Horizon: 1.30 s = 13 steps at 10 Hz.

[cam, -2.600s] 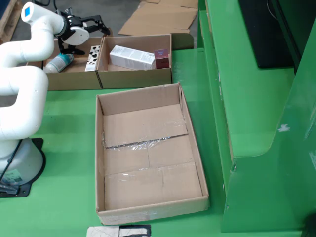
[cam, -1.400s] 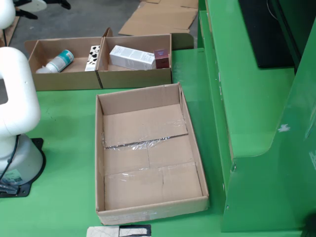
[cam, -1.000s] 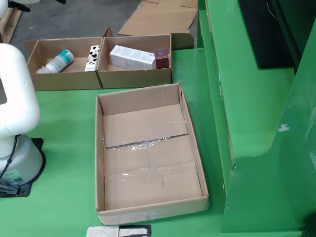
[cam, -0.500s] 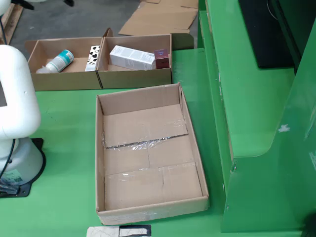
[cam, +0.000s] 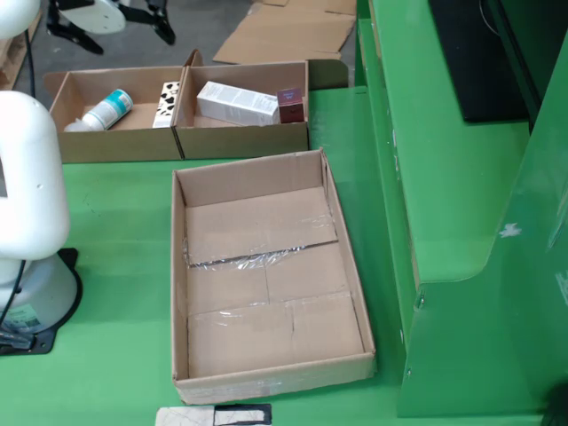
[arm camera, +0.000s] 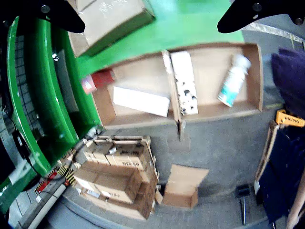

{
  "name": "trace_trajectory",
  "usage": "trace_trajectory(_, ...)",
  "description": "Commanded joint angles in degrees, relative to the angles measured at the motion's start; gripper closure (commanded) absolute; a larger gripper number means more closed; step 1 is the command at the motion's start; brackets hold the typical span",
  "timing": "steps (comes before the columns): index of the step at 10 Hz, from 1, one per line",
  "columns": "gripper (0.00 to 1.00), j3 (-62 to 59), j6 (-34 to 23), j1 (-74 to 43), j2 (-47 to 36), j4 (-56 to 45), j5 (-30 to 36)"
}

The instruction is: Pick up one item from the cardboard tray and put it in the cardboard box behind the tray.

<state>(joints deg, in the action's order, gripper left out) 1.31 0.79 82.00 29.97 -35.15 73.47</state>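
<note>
At the top left of the still view, the end effector [cam: 111, 25] hangs high above the cardboard tray [cam: 124, 146], touching nothing. Its two black fingers [cam: 71, 34] are spread wide apart, and nothing is between them.

The tray sits on the green worktop [cam: 115, 248]. It has two parts with a wall between them. In the left part lies a white bottle with a blue-green band [cam: 106, 109], on its side. Next to it, just beside the wall, stands a black-and-white spotted box [cam: 168, 103]. In the right part lies a long white box [cam: 236, 104], and a small dark red box [cam: 289, 103] is touching its right end.

Nearer to us is the big cardboard box [cam: 180, 266], open on top.

In the riding view, the tray [arm camera: 255, 76] lies far below.
</note>
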Motion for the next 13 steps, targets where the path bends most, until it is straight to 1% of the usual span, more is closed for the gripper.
trace_trajectory(1,0.0,-1.3,-6.5,-19.9,-7.1,-33.4,4.3)
trace_trajectory(2,0.0,-1.3,-6.5,-19.9,-7.1,-33.4,4.3)
trace_trajectory(3,0.0,18.4,-7.4,-23.4,-17.5,-25.0,5.2)
trace_trajectory(4,0.0,37.1,-9.4,-28.1,-29.7,-16.5,6.1)
trace_trajectory(5,0.0,42.8,-13.6,-34.8,-35.6,-15.0,6.0)
trace_trajectory(6,0.0,42.8,-13.6,-34.8,-35.6,-15.0,6.0)
trace_trajectory(7,0.0,49.4,-21.5,-45.4,-39.6,-11.0,6.5)
trace_trajectory(8,0.0,54.3,-29.3,-55.8,-40.5,-5.6,8.0)
trace_trajectory(9,0.0,54.3,-29.3,-55.8,-40.5,-5.6,8.0)
trace_trajectory(10,0.0,56.2,-48.2,-79.7,-32.5,6.1,12.3)
trace_trajectory(12,0.0,56.2,-48.2,-79.7,-32.5,6.1,12.3)
trace_trajectory(13,0.0,41.3,-61.9,-100.0,-14.6,8.5,15.8)
